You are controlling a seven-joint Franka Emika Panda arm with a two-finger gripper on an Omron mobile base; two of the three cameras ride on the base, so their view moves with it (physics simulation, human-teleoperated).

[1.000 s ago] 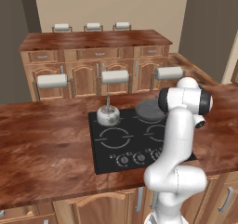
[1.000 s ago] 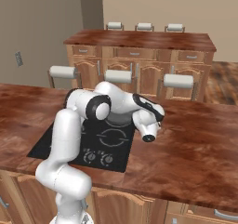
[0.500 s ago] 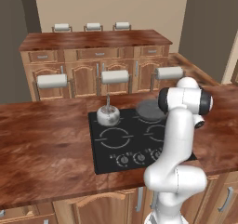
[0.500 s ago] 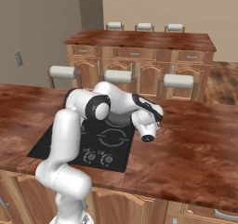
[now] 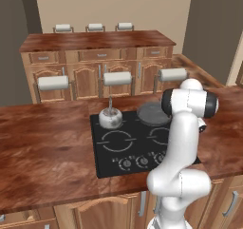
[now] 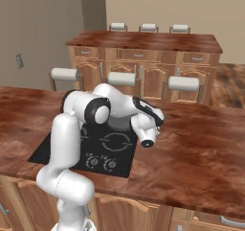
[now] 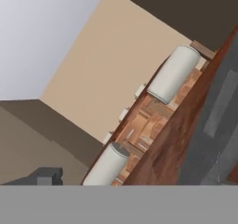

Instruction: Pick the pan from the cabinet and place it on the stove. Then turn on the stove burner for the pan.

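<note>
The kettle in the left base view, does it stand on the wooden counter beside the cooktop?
No, the silver kettle stands on the black cooktop itself, at its back left ring, next to the dark pan.

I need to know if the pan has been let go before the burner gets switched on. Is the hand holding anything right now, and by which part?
The pan is still held, by its handle. The hand is closed on the handle, and the pan lies on the stove.

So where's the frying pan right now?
The pan sits on the back right burner of the black stove, just right of the small silver kettle and partly hidden behind the robot's arm in the left base view.
</note>
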